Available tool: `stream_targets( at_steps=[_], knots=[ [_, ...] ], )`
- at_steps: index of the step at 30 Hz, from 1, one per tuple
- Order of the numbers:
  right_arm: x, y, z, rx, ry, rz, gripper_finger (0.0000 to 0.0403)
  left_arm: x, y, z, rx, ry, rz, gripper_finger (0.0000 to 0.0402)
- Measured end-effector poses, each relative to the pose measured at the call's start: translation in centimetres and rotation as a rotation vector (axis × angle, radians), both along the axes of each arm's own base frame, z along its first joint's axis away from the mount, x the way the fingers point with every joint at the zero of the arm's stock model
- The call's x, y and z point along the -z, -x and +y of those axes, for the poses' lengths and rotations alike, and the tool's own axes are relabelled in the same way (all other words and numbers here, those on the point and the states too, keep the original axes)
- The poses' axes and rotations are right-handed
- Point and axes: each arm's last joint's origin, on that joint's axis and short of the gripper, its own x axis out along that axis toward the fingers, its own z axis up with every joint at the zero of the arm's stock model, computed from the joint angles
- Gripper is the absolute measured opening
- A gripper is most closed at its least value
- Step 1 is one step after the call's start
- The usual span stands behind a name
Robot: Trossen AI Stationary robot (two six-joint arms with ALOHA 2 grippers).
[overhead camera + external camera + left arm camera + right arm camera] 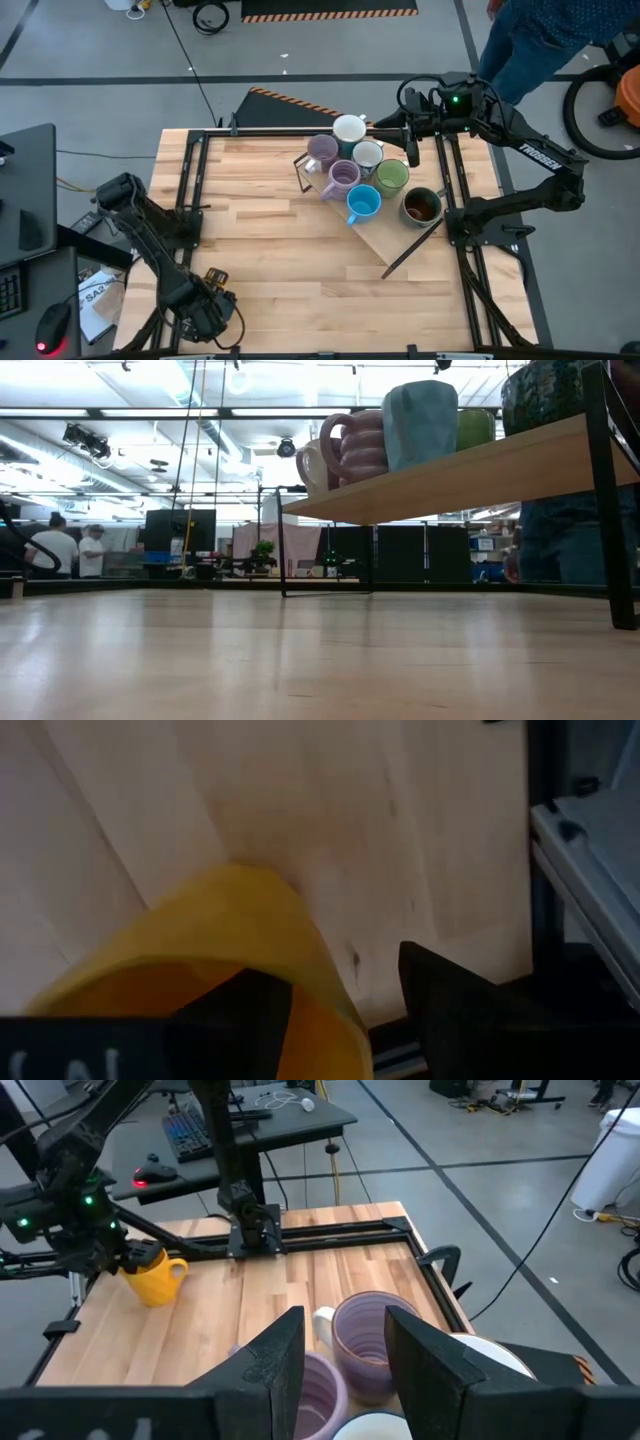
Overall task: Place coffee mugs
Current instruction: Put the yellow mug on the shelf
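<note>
Judging from how things lie, most of my job looks done: seven coffee mugs stand clustered on the raised wooden shelf (pixel 400 245) at the far right of the counter (pixel 280 250) — two lavender mugs (pixel 322 150), a white mug (pixel 349 129) and a second white one just beside it, a green mug (pixel 391 176), a blue mug (pixel 363 203) and a dark mug (pixel 421 206) at the shelf's right end. One is left: the yellow-orange mug (pixel 153 1275), well apart from the rest at the counter's near left corner. My left pincer (pixel 340 1005) hangs over it with its fingers partly open, one finger inside the rim and the other outside the wall, so the wall sits between them, but I cannot tell whether either finger touches it; I reckon it is not gripped. My right pincer (pixel 345 1350) hovers by the white mugs, parted to a middling gap and holding nothing. What remains, I judge, is bringing that last mug across to the shelf.
</note>
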Motion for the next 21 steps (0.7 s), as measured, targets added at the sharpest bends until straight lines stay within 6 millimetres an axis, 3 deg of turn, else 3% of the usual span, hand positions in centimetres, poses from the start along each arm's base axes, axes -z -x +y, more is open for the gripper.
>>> stream_targets(
  at_steps=[7,21],
  knots=[
    [0.0,0.0,0.0,-0.009,-0.002,-0.001,0.0145,0.8,-0.7,0.1,-0.103,-0.018,0.039,0.0143],
    [0.0,0.0,0.1,-0.044,-0.003,-0.005,0.0145,0.3,-5.3,3.4,-0.637,0.037,0.049,0.0034]
  ],
)
